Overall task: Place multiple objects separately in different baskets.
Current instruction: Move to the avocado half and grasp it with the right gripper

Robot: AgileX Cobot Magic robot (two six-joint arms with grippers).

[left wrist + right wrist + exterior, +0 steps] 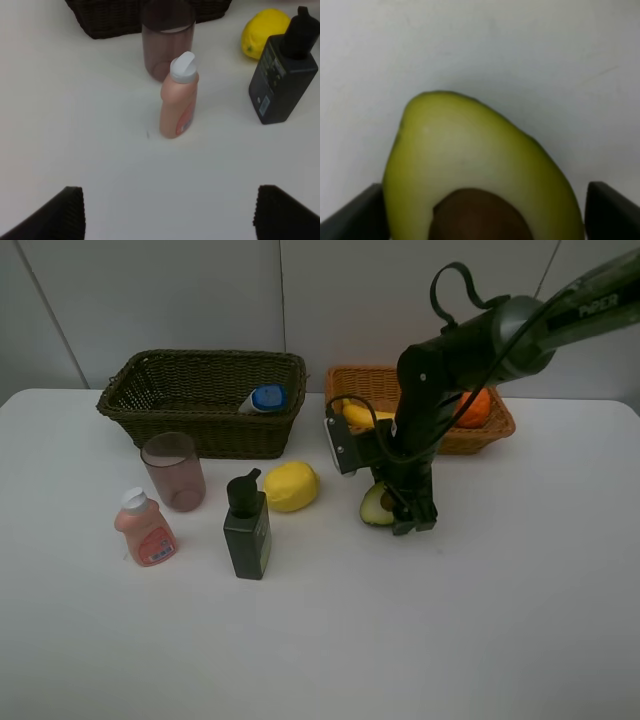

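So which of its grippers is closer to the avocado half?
Right. The right gripper straddles the halved avocado; the left gripper sits well away, facing the small pink bottle.

Table bears lemon (cup too)

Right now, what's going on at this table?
The right gripper is down over the halved avocado, fingers either side of it; I can't tell if they've clamped. The avocado lies on the table. The left gripper hangs open, empty, facing the pink bottle. Sorted so far: the blue-capped bottle in the dark basket, banana and orange in the light basket. The cup, pump bottle and lemon wait on the table.
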